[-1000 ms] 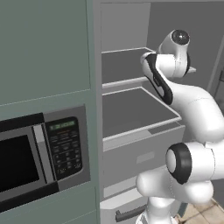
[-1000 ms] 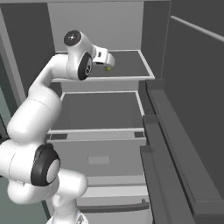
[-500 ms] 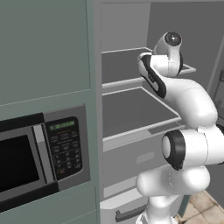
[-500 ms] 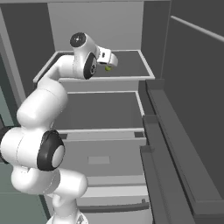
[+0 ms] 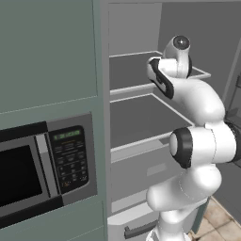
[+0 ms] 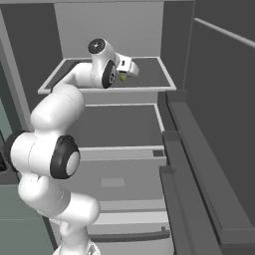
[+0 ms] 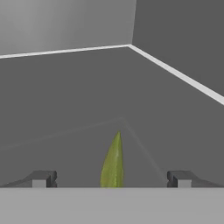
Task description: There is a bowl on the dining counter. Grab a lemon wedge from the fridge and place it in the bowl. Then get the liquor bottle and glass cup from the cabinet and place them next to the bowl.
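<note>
1. The step in hand is the first one: fetching the lemon wedge (image 7: 113, 164) from the open fridge (image 6: 114, 30).
2. The wedge lies on the fridge's upper shelf (image 6: 149, 74), toward its near edge (a small yellow-green speck just beside the hand in the right base view).
3. The gripper (image 7: 112, 178) is spread wide and holds nothing; in the hand view the wedge sits between its two fingertips (image 7: 41, 178).
4. Next, I judge, it must settle lower around the wedge, then close gently.
</note>
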You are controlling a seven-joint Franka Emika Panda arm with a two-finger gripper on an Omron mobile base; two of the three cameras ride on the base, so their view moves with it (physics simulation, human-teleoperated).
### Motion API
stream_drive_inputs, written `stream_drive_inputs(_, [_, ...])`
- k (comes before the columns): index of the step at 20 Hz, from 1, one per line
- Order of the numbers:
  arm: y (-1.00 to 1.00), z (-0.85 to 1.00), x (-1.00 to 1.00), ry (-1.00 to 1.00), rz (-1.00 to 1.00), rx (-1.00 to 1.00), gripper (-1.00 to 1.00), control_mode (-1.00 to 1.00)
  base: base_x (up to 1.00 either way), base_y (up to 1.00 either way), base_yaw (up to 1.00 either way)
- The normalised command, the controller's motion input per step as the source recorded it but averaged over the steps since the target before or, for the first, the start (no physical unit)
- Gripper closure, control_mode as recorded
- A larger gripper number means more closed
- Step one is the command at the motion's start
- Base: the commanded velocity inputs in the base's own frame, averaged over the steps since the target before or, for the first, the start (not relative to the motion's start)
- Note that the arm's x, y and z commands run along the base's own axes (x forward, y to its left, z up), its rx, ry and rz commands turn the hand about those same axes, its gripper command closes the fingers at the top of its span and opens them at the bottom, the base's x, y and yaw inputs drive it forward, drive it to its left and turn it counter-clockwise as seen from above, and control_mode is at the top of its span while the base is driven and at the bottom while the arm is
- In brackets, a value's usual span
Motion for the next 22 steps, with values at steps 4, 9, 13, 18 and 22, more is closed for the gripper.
stream_drive_inputs(4, [-0.01, -0.16, 0.18, 0.03, -0.01, 0.0, -1.0, -1.0, 0.0, 0.0, 0.0])
stream_drive_inputs(9, [0.0, -0.15, 0.2, 0.02, -0.01, 0.0, -1.0, -1.0, 0.0, 0.0, 0.0])
stream_drive_inputs(13, [-0.01, -0.15, 0.21, 0.01, -0.01, 0.0, -1.0, -1.0, 0.0, 0.0, 0.0])
stream_drive_inputs(18, [-0.01, -0.17, 0.0, 0.0, -0.01, 0.0, -1.0, -1.0, 0.0, 0.0, 0.0])
stream_drive_inputs(22, [0.0, -0.26, 0.0, 0.0, -0.01, 0.0, 1.0, -1.0, 0.0, 0.0, 0.0])
